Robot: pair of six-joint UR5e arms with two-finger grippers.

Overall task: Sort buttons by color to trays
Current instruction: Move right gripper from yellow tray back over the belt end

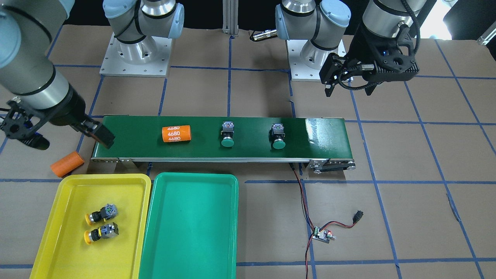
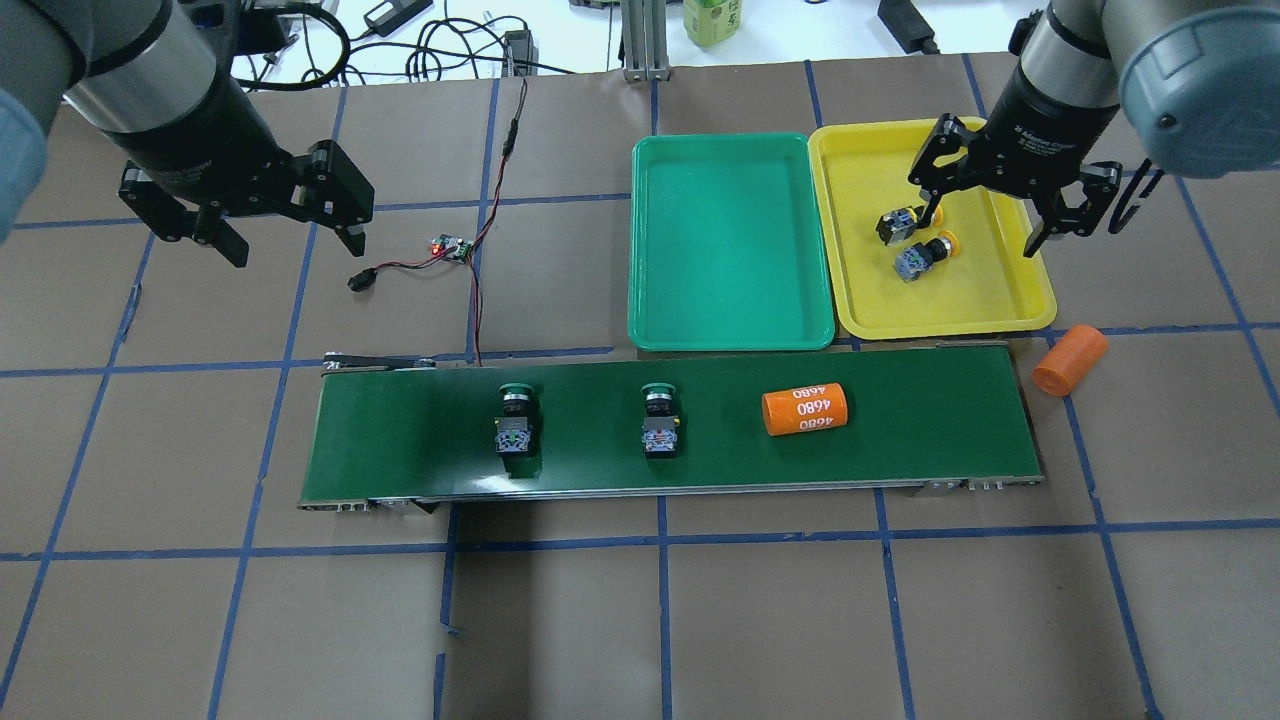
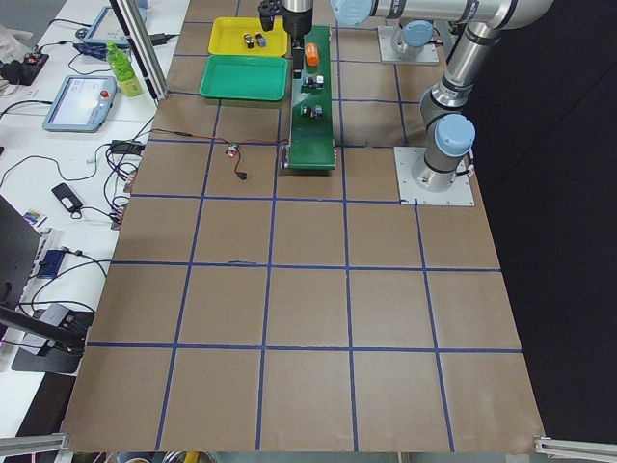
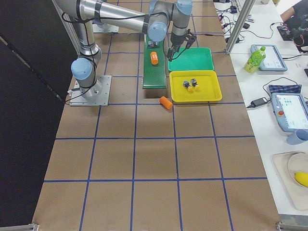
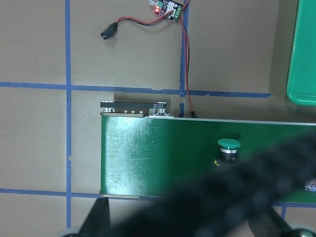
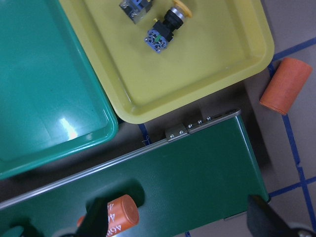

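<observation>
Table: brown cardboard surface (image 2: 640, 620) crossed by blue tape lines.
Green buttons: one green-capped button (image 2: 515, 420) and a second green-capped button (image 2: 661, 420), both with black-grey blocky bodies, lie well apart on the long dark-green conveyor belt (image 2: 400, 440). Their caps point toward the trays.
Yellow buttons: one yellow-capped button (image 2: 905, 222) and a second yellow-capped button (image 2: 925, 255) lie on their sides, near each other, in the shallow bright yellow tray (image 2: 980, 290).
Green tray: shallow green plastic tray (image 2: 730, 260), just beside the yellow one.
Cylinders: orange cylinder printed "4680" (image 2: 805, 410) on the belt; plain orange cylinder (image 2: 1070, 360) on the table off the belt's end.
Right gripper (image 2: 975, 215): fingers spread, holding nothing, raised above the belt's end beside the yellow tray.
Left gripper (image 2: 290, 235): fingers spread, holding nothing, above the belt's other end.
Views: the front camera shows the green caps' round tops, while the overhead shows the grey terminal ends. The left wrist view catches only one green cap beside blurred dark fingers.
</observation>
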